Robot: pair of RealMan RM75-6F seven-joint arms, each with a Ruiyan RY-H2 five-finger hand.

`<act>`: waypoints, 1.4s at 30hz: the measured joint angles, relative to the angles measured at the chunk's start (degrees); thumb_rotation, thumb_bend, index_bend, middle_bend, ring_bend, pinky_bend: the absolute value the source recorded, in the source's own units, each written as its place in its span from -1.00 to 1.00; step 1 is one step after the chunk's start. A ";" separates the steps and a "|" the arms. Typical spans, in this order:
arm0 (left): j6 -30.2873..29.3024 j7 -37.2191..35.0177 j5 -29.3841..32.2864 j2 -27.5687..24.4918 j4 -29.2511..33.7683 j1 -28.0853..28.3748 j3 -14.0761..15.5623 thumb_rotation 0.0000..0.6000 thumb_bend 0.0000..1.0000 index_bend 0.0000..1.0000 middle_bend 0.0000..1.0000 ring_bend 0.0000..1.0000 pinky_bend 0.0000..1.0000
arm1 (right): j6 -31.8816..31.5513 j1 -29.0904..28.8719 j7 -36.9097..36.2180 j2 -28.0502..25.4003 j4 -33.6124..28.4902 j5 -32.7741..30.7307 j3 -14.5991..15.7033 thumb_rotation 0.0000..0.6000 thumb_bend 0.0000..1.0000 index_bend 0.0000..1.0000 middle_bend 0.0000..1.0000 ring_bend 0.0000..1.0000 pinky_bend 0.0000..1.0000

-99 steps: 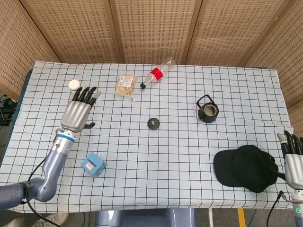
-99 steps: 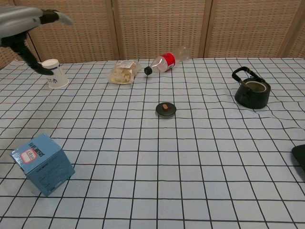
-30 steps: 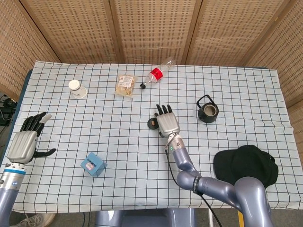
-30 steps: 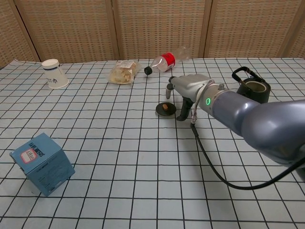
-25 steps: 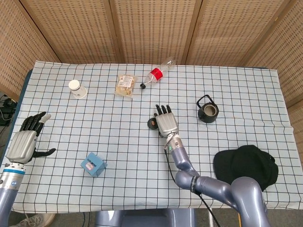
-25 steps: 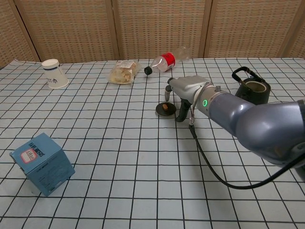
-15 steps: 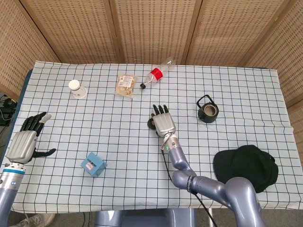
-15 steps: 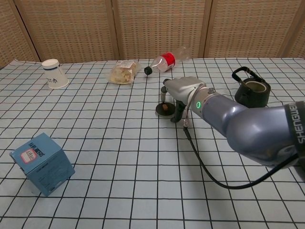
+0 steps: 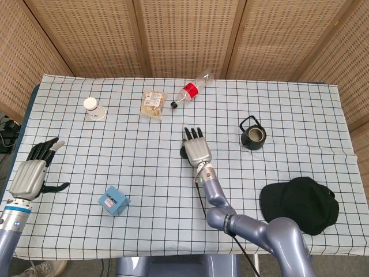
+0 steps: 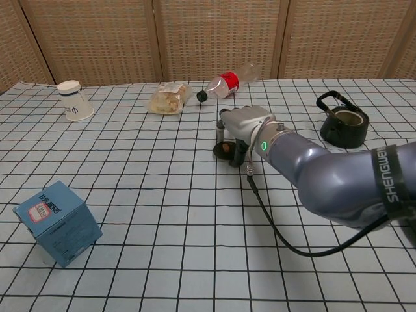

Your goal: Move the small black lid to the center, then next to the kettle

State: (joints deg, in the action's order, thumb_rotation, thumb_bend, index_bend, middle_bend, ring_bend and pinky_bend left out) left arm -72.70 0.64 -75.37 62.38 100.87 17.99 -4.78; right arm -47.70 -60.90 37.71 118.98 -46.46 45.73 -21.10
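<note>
The small black lid [image 10: 223,150] with a brown knob lies near the table's middle. In the head view only the left edge of the lid [image 9: 183,152] shows from under my right hand [image 9: 196,149]. My right hand [image 10: 244,127] hovers flat over it with fingers stretched out and the thumb hanging down at the lid's right side; no grip on the lid shows. The black kettle [image 9: 253,136] stands to the right, well apart from the lid, and shows as the kettle [image 10: 343,125] in the chest view. My left hand [image 9: 31,172] hovers open at the table's left edge.
A plastic bottle [image 9: 193,88] lies at the back beside a snack bag [image 9: 153,104]. A white cup [image 9: 91,107] stands at the back left. A blue box [image 9: 113,201] sits front left and a black cap [image 9: 300,204] front right.
My right hand has slid left from the table's right edge to over the lid, covering most of it in the head view. The lid stays in place and the left hand has moved back to the table's left edge.
</note>
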 measured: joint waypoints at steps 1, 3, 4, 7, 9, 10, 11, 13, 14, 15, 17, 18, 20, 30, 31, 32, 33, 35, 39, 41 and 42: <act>0.10 0.02 -0.02 0.00 -0.01 0.00 -0.01 1.00 -0.84 -0.87 -1.00 -1.00 -1.00 | -0.25 -0.01 -0.25 0.10 0.02 0.33 -0.01 1.00 -0.04 -0.15 -0.81 -1.00 -1.00; 0.20 0.02 -0.01 0.01 -0.02 -0.02 -0.08 1.00 -0.84 -0.87 -1.00 -1.00 -1.00 | -0.65 0.01 -0.43 0.14 -0.13 0.69 -0.03 1.00 -0.03 -0.14 -0.80 -1.00 -1.00; 0.25 0.04 0.02 0.01 -0.03 -0.04 -0.12 1.00 -0.84 -0.87 -1.00 -1.00 -1.00 | -0.95 0.06 -0.43 0.07 -0.43 0.90 -0.03 1.00 -0.03 -0.14 -0.80 -1.00 -1.00; 0.30 0.15 0.08 0.00 -0.03 -0.09 -0.22 1.00 -0.84 -0.87 -1.00 -1.00 -1.00 | -1.63 0.32 -0.25 -0.37 -1.49 1.29 0.03 1.00 -0.03 -0.14 -0.80 -1.00 -1.00; 0.32 0.28 0.17 0.00 -0.05 -0.13 -0.29 1.00 -0.84 -0.87 -1.00 -1.00 -1.00 | -2.30 0.62 -0.01 -0.95 -2.62 1.49 0.05 1.00 -0.03 -0.14 -0.80 -1.00 -1.00; 0.33 0.39 0.22 0.00 -0.04 -0.15 -0.33 1.00 -0.84 -0.87 -1.00 -1.00 -1.00 | -2.91 0.90 0.21 -1.51 -3.66 1.61 0.06 1.00 -0.03 -0.14 -0.80 -1.00 -1.00; 0.33 0.48 0.24 0.00 -0.03 -0.17 -0.35 1.00 -0.84 -0.87 -1.00 -1.00 -1.00 | -3.41 1.15 0.44 -2.03 -4.60 1.68 0.07 1.00 -0.03 -0.14 -0.80 -1.00 -1.00; 0.31 0.66 0.27 0.00 0.06 -0.23 -0.38 1.00 -0.84 -0.87 -1.00 -1.00 -1.00 | -4.64 1.85 1.15 -3.48 -7.16 1.80 0.13 1.00 -0.03 -0.14 -0.81 -1.00 -1.00; 0.25 0.75 0.25 0.00 0.13 -0.26 -0.40 1.00 -0.84 -0.87 -1.00 -1.00 -1.00 | -5.29 2.19 1.53 -4.24 -8.36 1.88 0.17 1.00 -0.03 -0.15 -0.81 -1.00 -1.00; 0.15 0.87 0.19 0.02 0.20 -0.30 -0.41 1.00 -0.84 -0.87 -1.00 -1.00 -1.00 | -6.07 2.56 1.93 -5.04 -9.61 1.95 0.23 1.00 -0.03 -0.15 -0.81 -1.00 -1.00; -0.07 1.26 -0.02 0.06 0.33 -0.39 -0.37 1.00 -0.84 -0.87 -1.00 -1.00 -1.00 | -8.01 3.50 2.91 -7.10 -12.70 2.10 0.37 1.00 -0.03 -0.15 -0.81 -1.00 -1.00; -0.18 1.51 -0.15 0.09 0.40 -0.43 -0.34 1.00 -0.84 -0.87 -1.00 -1.00 -1.00 | -8.77 3.97 3.33 -8.10 -14.11 2.16 0.41 1.00 -0.03 -0.15 -0.81 -1.00 -1.00; -0.55 2.24 -0.43 0.23 0.63 -0.56 -0.26 1.00 -0.84 -0.87 -1.00 -1.00 -1.00 | -10.56 5.30 4.22 -10.90 -17.62 2.24 0.49 1.00 -0.03 -0.15 -0.81 -1.00 -1.00; -1.69 5.17 -0.81 0.83 1.87 -1.14 -0.11 1.00 -0.84 -0.87 -1.00 -1.00 -1.00 | -16.41 12.78 5.52 -24.53 -29.13 0.41 0.84 1.00 -0.04 -0.16 -0.81 -1.00 -1.00; -1.67 5.36 -0.98 0.85 2.00 -1.16 -0.03 1.00 -0.84 -0.87 -1.00 -1.00 -1.00 | -16.49 13.53 5.07 -25.39 -29.30 -0.05 0.96 1.00 -0.04 -0.16 -0.81 -1.00 -1.00; -1.66 5.50 -1.09 0.86 2.08 -1.17 0.03 1.00 -0.84 -0.87 -1.00 -1.00 -1.00 | -16.47 13.89 4.67 -25.78 -29.33 -0.28 1.05 1.00 -0.04 -0.16 -0.82 -1.00 -1.00; -1.65 5.64 -1.17 0.89 2.15 -1.18 0.09 1.00 -0.84 -0.87 -1.00 -1.00 -1.00 | -16.39 14.14 4.22 -26.07 -29.27 -0.48 1.12 1.00 -0.04 -0.16 -0.82 -1.00 -1.00; -1.44 6.04 -1.33 0.90 2.35 -1.19 0.28 1.00 -0.84 -0.87 -1.00 -1.00 -1.00 | -15.92 14.80 2.97 -26.68 -28.73 -1.07 1.31 1.00 -0.04 -0.16 -0.82 -1.00 -1.00; -1.24 6.19 -1.23 0.85 2.58 -1.21 0.27 1.00 -0.84 -0.87 -1.00 -1.00 -1.00 | -14.49 15.64 0.60 -27.11 -26.35 -1.66 1.78 1.00 -0.05 -0.16 -0.82 -1.00 -1.00; -1.21 6.42 -1.11 0.95 2.51 -1.20 0.22 1.00 -0.84 -0.87 -1.00 -1.00 -1.00 | -13.61 15.88 -0.73 -27.03 -24.75 -1.83 1.95 1.00 -0.05 -0.16 -0.82 -1.00 -1.00; -1.12 6.50 -1.09 0.98 2.49 -1.18 0.22 1.00 -0.84 -0.87 -1.00 -1.00 -1.00 | -13.25 15.93 -1.28 -26.92 -24.01 -1.87 1.99 1.00 -0.05 -0.16 -0.82 -1.00 -1.00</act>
State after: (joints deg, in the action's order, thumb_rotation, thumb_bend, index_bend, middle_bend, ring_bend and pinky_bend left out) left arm -73.82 7.14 -76.46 63.36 103.37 16.81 -4.56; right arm -60.95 -44.96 36.43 92.06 -70.47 43.86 -19.11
